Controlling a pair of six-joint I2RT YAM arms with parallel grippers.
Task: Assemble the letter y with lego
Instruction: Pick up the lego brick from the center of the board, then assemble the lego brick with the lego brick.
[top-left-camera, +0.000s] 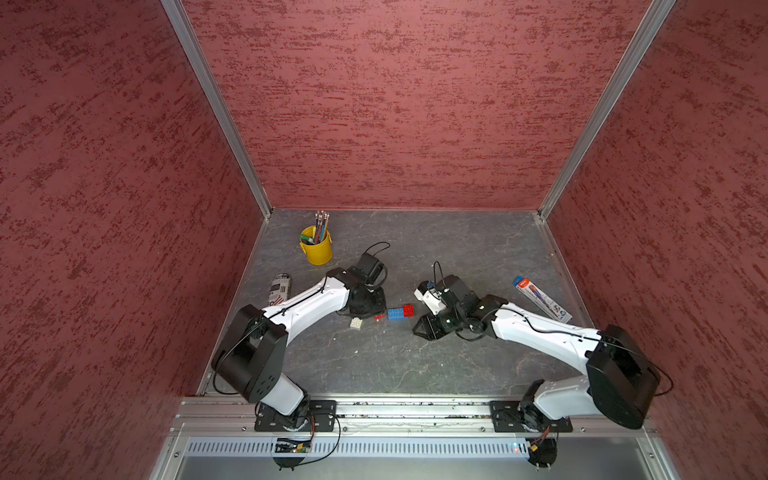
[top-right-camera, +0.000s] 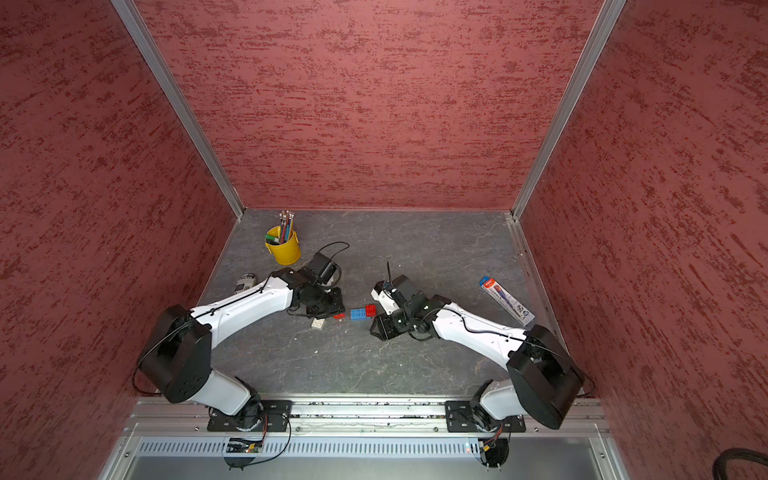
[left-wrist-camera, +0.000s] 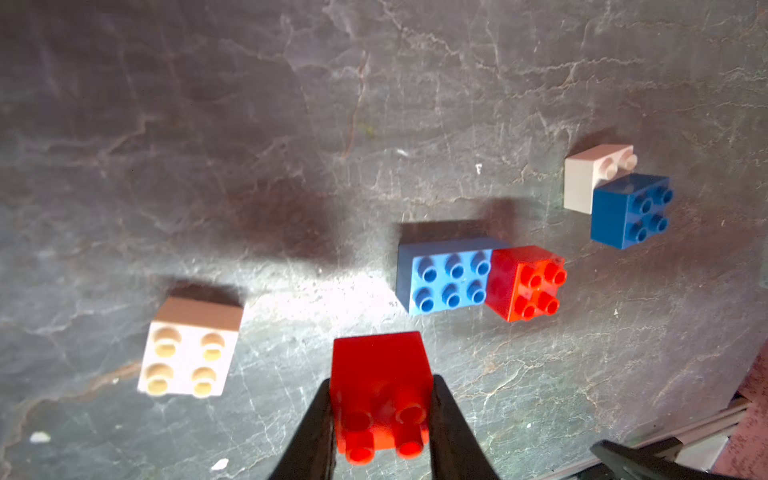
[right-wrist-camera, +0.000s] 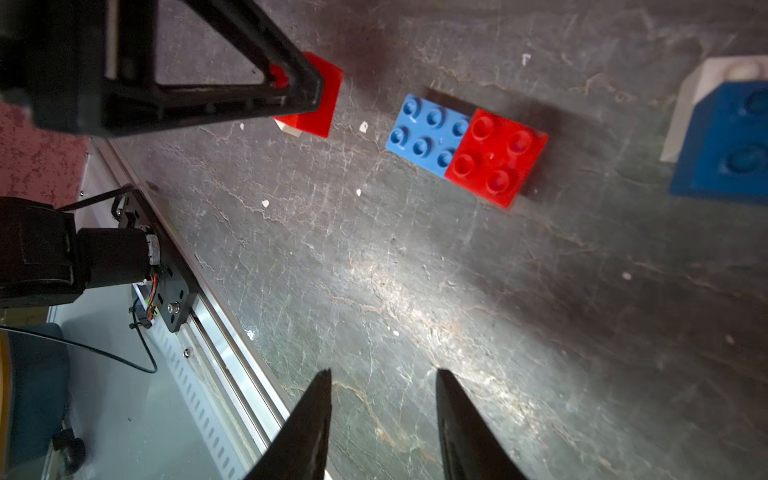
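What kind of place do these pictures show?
Probably a robot test cell, not a home: left arm and right arm bolted to an aluminium rail, red panel walls on three sides, toy bricks on a grey table.

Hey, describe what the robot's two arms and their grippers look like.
The left arm and right arm have white shells, bulky black joints and thin black cables. The left gripper and right gripper are black, with tapering pointed fingers.

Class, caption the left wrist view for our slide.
Left gripper grips a red square plastic brick; beyond: white square brick, long blue brick under second red brick, blue-on-white pair.
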